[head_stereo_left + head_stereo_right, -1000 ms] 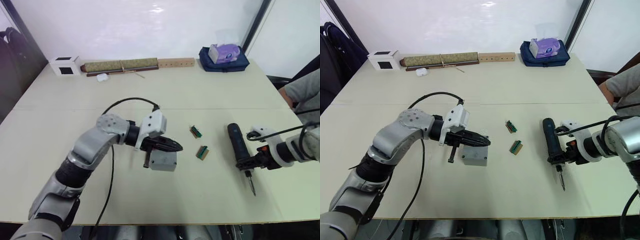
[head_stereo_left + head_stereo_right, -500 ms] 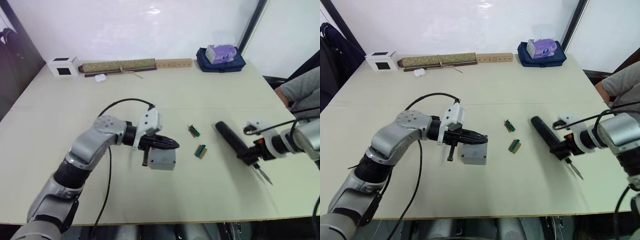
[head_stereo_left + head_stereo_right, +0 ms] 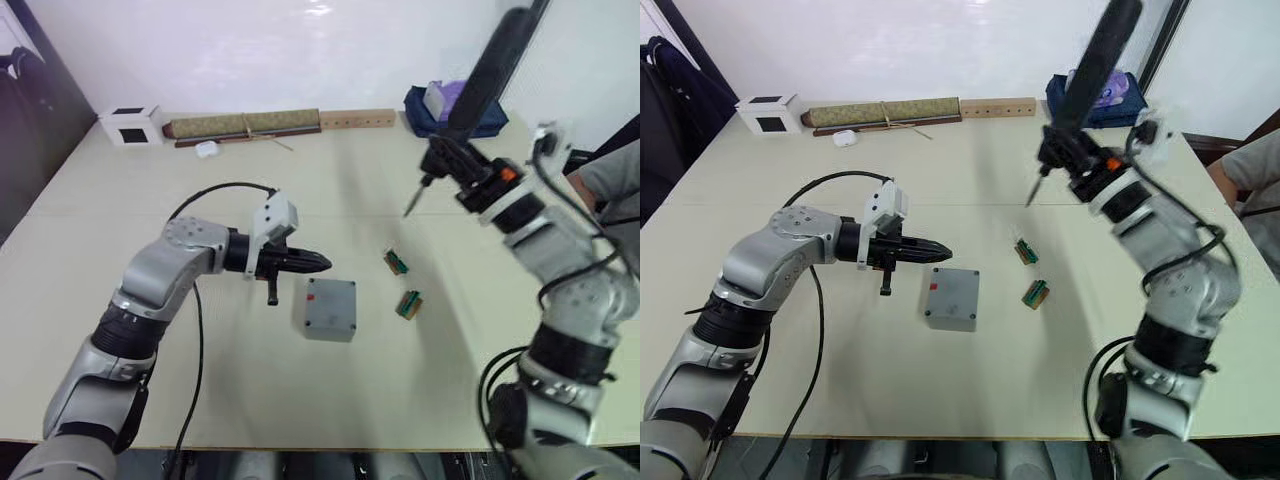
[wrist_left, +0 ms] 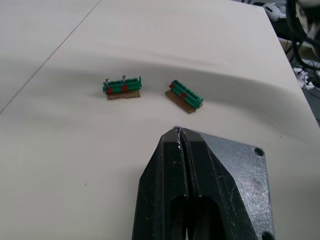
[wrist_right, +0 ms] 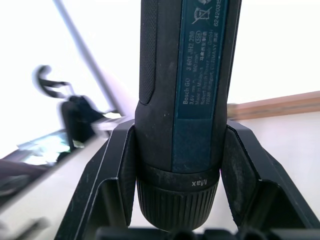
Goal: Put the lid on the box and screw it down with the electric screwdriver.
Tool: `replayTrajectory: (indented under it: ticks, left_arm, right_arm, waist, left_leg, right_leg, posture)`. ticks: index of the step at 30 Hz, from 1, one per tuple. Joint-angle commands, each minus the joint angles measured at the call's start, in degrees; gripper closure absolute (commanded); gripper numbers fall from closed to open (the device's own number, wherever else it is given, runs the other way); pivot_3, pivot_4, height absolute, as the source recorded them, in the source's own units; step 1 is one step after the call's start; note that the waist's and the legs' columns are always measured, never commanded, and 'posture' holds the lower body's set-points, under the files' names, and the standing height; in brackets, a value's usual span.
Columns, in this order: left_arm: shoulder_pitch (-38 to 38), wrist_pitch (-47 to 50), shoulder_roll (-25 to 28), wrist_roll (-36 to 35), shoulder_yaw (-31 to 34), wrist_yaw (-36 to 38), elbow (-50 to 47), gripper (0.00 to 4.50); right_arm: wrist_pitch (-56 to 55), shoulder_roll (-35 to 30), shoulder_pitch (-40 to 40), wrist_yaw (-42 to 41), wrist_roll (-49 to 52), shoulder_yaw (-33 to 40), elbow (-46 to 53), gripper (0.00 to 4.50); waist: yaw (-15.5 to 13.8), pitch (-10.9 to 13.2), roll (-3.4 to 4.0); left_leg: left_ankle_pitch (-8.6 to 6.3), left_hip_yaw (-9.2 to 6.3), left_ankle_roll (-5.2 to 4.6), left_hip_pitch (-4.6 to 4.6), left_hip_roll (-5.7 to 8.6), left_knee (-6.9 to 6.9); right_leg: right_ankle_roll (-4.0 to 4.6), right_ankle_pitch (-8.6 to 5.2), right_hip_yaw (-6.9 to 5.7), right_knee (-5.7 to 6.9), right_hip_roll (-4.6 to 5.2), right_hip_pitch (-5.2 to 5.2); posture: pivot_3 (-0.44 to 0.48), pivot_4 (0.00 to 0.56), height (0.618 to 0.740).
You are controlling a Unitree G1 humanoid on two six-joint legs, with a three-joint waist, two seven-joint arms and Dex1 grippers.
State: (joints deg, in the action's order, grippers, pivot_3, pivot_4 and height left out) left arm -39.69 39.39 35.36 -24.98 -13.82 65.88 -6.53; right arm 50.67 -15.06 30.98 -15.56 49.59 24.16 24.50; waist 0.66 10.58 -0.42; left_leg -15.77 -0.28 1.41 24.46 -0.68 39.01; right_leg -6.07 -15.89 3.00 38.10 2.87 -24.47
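One electric screwdriver (image 3: 478, 85) pinched in right jaws (image 3: 462, 172); left jaws (image 3: 312, 263) pressed together beside one box (image 3: 328, 309).

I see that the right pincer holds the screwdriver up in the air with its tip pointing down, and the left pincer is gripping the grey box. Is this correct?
Not entirely. The left pincer is shut on nothing; it hangs beside the grey box, which sits on the table apart from it, as the right eye view shows. The rest is right: the right pincer holds the screwdriver raised, tip down.
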Motion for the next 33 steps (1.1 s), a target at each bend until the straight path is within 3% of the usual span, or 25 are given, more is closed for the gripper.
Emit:
replayTrajectory:
  ticks: [1, 10, 14, 33]
  left_arm:
    - [0.20, -1.23, 0.88, 1.67, -1.78, 1.36, -0.75, 4.50]
    - [0.89, -4.27, 0.97, 5.70, -5.23, 2.84, 1.21, 4.50]
    - [2.25, -9.36, -0.27, 11.18, -7.89, 0.00, 3.43, 4.50]
    - [3.50, -7.00, -0.32, 10.76, -7.34, 0.78, 2.32, 4.50]
  right_arm:
    - [-5.85, -1.16, -1.90, 0.94, -3.81, -4.59, 8.19, 2.72]
    - [-12.70, -1.88, -7.29, -1.91, -8.27, -12.84, 10.67, 2.72]
    - [-14.71, -0.75, -9.98, -2.50, -10.57, -18.33, 11.86, 2.72]
    - [-22.13, 0.79, -17.15, -4.84, -18.72, -26.62, 8.69, 2.72]
  waist:
    - [0.06, 0.00, 0.00]
    - [0.57, 0.00, 0.00]
    - [0.35, -0.01, 0.00]
    - [0.28, -0.04, 0.00]
  left_leg:
    - [0.00, 0.01, 0.00, -0.01, 0.01, 0.02]
    - [-0.01, -0.03, -0.01, -0.06, 0.01, 0.00]
    - [-0.01, -0.03, -0.01, -0.08, -0.01, 0.01]
    - [-0.01, -0.04, -0.01, -0.15, 0.01, 0.04]
  right_leg:
    - [-0.02, 0.01, 0.01, 0.00, 0.00, 0.02]
    - [0.00, 0.00, 0.00, -0.01, -0.25, 0.02]
    - [0.00, 0.00, -0.01, 0.02, -0.25, 0.02]
    - [0.00, 0.00, -0.01, 0.02, -0.23, 0.12]
  posture:
    - [0.000, 0.150, 0.740]
    - [0.000, 0.150, 0.740]
    - [0.000, 0.150, 0.740]
    - [0.000, 0.150, 0.740]
